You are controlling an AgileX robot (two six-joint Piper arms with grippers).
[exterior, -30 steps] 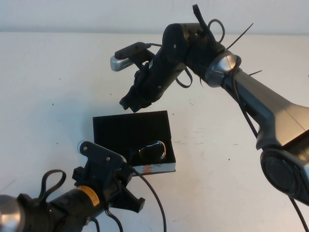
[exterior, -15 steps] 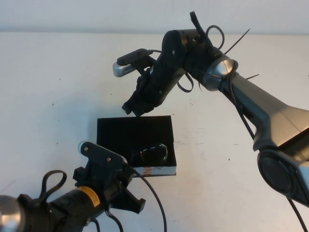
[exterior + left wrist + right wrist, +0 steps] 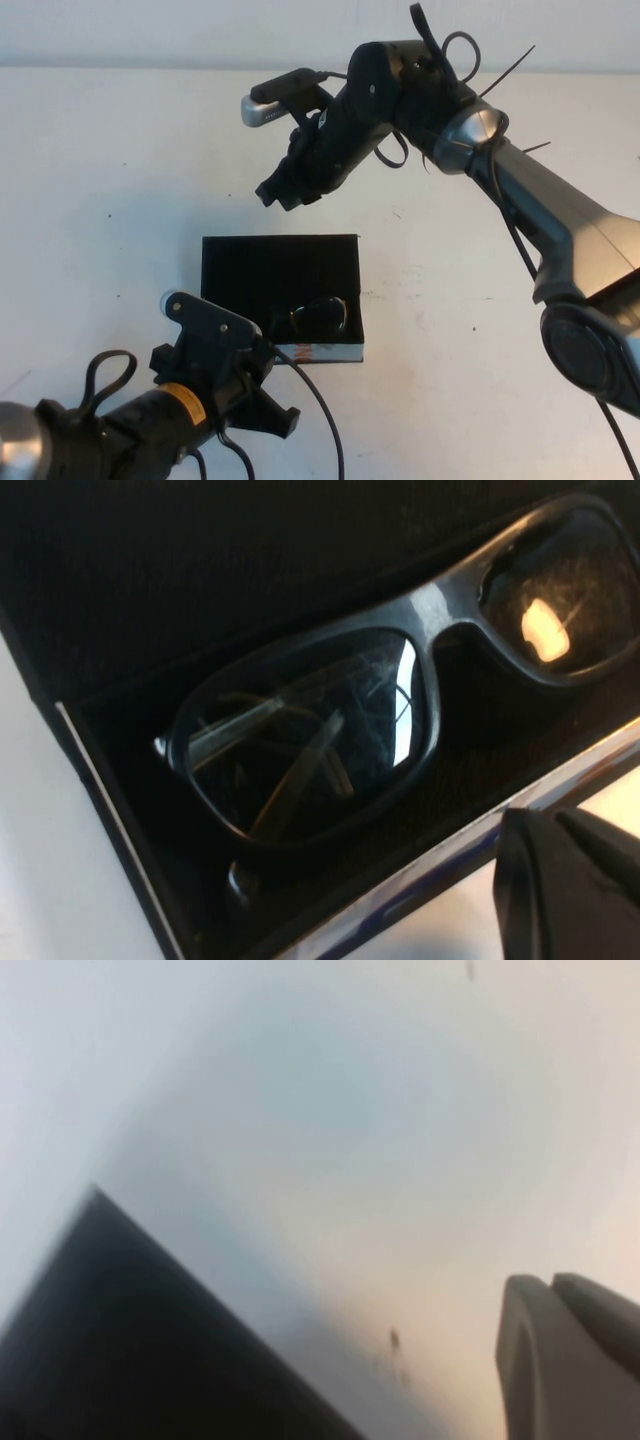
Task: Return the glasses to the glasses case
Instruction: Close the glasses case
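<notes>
1. Since a second ago, we see the right gripper (image 3: 283, 190) has risen and drawn farther back from the glasses case (image 3: 270, 265); the case has also shifted slightly on the counter (image 3: 100, 180).
2. The left gripper (image 3: 262, 408) sits low at the near left, just beside the case's near printed side; we cannot tell how its fingers stand, and it holds nothing we can see.
3. The glasses (image 3: 400, 690) lie inside the case, along its near wall, lenses reflecting light.
4. The right gripper hovers above the counter beyond the case's far edge, touching nothing; its fingers look together and empty.
</notes>
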